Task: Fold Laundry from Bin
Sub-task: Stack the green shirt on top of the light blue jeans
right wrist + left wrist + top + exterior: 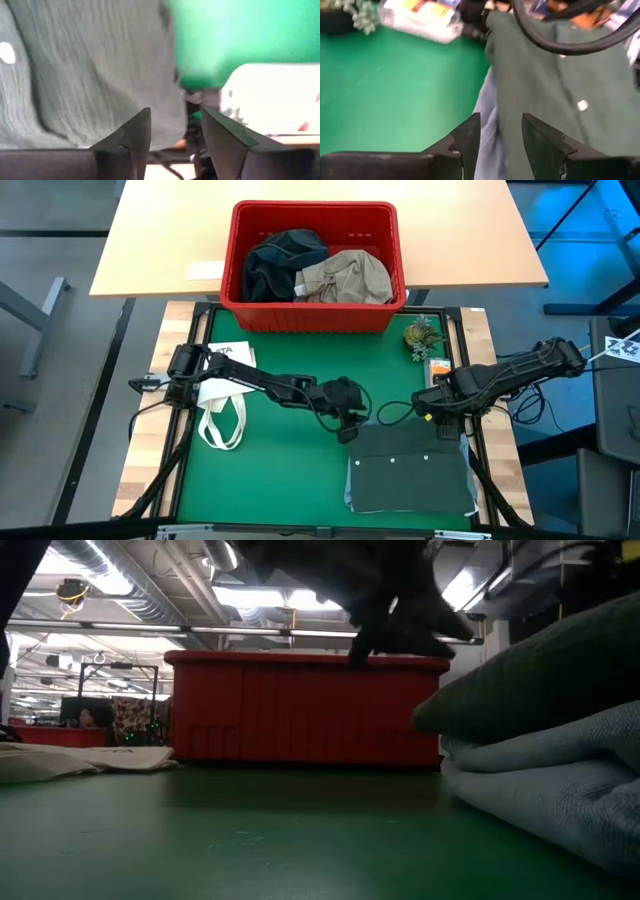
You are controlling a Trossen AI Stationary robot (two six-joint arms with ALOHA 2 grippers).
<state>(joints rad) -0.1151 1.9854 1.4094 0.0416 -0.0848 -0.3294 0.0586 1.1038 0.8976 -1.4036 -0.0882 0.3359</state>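
A folded dark green garment [412, 480] with white buttons lies on folded light blue jeans [560, 790] at the near right of the green mat [270, 470]. My left gripper [350, 428] hovers open over the stack's far left corner [495, 100], nothing between its fingers. My right gripper [440, 425] is open above the stack's far right edge [100, 75], pointing down. The red bin [312, 315] stands at the mat's far edge. It holds a dark garment [278, 265] and a khaki one [348, 278].
A white tote bag [222, 408] with loop handles lies on the mat's left side. A small potted plant [422, 335] and a packet [440, 368] sit at the far right. A wooden table [160, 240] lies behind the bin. Bare mat stretches across the near left.
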